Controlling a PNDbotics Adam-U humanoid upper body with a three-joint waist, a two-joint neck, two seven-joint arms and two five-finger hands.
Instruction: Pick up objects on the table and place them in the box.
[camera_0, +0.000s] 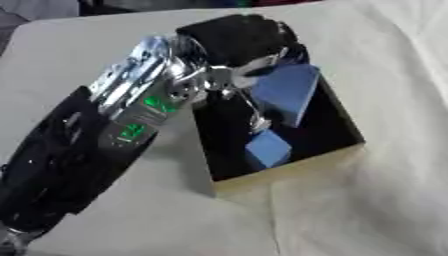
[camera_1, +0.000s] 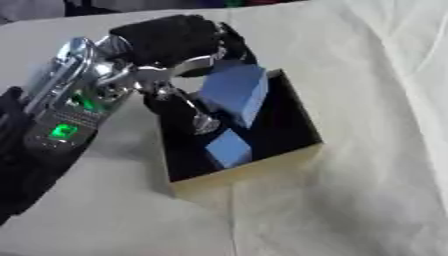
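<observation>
Blue blocks are seen in and over the box (camera_0: 350, 127), which stands open on the cream cloth (camera_1: 367, 200) covering the tabletop. The box has a dark interior and a pale yellowish outer wall, visible along its near side. A large blue wedge-shaped block (camera_0: 287, 91) is seen tilted at the left hand over the box. A smaller blue block (camera_1: 229, 147) is lain lower in the box, nearer the front wall, apart from the larger one.

The left hand (camera_0: 238, 40) is reached in from the left side of the views and is held over the far left corner of the box, at the top of the large block. The black back of the hand is turned toward the camera, and the fingers are hidden beneath it, so whether they are released or clenched on the block cannot be told. A silver part is seen extending down from the wrist into the box, between the two blocks. The silver forearm carries green lights. The right hand is not seen in either view.
</observation>
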